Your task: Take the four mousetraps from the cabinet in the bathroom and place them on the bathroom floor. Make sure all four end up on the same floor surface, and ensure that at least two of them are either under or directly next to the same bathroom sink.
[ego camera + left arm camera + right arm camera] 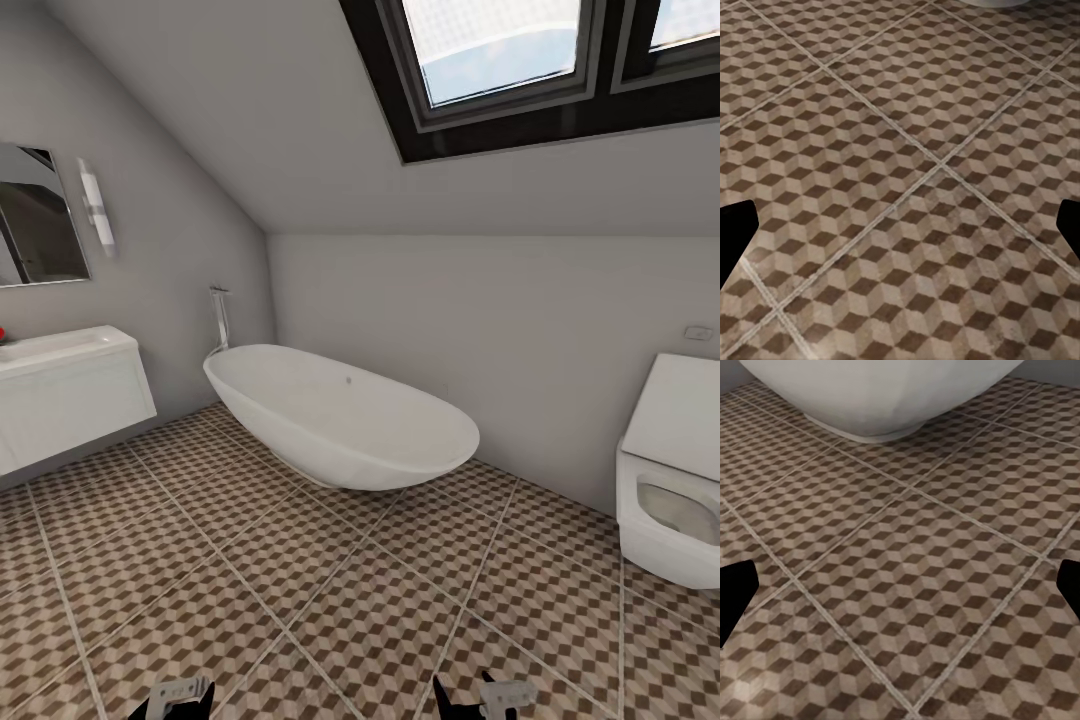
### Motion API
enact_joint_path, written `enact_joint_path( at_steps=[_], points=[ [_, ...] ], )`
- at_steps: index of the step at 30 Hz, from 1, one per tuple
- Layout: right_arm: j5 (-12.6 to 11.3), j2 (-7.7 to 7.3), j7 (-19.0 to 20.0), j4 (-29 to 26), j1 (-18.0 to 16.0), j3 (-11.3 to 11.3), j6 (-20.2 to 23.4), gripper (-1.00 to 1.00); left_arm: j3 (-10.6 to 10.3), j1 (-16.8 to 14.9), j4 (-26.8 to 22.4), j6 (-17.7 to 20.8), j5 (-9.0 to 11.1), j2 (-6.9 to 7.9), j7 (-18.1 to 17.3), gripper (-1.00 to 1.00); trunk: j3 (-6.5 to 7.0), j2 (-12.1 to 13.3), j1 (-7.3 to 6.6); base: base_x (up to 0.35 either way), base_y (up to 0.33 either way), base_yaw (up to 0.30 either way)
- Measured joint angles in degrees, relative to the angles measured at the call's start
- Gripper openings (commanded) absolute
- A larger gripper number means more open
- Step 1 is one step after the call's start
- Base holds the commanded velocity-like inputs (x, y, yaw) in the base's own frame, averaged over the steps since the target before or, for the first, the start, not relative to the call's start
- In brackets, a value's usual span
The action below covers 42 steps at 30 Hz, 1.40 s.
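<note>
The bathroom floor (300, 600), tiled in a brown-and-beige cube pattern, spreads out ahead of me. The bathroom sink (60, 352), a white basin on a white wall-hung drawer unit, stands at the left. The mousetraps and the cabinet are out of view. My left gripper (172, 698) and right gripper (495, 695) poke in at the bottom edge of the head view, low over the tiles. In the left wrist view the left gripper (900, 225) is open over bare floor (907, 150). The right gripper (900, 585) is open too, with floor (907, 585) between its fingers.
An oval white bathtub (340, 410) sits against the far wall, its base also in the right wrist view (877, 397). A white toilet (670, 480) stands at the right. A mirror (35, 220) and wall lamp (98, 208) hang above the sink, under a sloped ceiling with a skylight (500, 50).
</note>
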Motion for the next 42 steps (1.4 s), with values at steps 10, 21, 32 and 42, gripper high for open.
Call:
enact_joint_path(
  at_steps=[10, 21, 32, 42],
  points=[
    [0.11, 0.84, -0.32, 0.06, 0.01, -0.07, 0.09, 1.0, 0.0, 0.0, 0.0, 0.0, 0.0, -0.18, 0.0, 1.0, 0.0, 0.0, 0.0, 0.0, 0.0, 0.0],
    [0.1, 0.75, -0.37, 0.07, 0.04, -0.05, 0.09, 1.0, 0.0, 0.0, 0.0, 0.0, 0.0, -0.21, -0.09, 1.0, 0.0, 0.0, 0.0, 0.0, 0.0, 0.0],
    [0.11, 0.71, -0.36, 0.06, 0.06, -0.05, 0.08, 1.0, 0.01, -0.01, 0.01, 0.01, 0.0, -0.22, -0.09, 1.0, 0.04, 0.0, 0.0, 0.0, 0.0, -0.145],
    [0.12, 0.71, -0.36, 0.06, 0.03, -0.05, 0.08, 1.0, 0.01, -0.01, 0.01, 0.01, 0.0, -0.22, -0.07, 1.0, 0.32, 0.0, 0.0, 0.0, 0.0, -0.268]
  ],
)
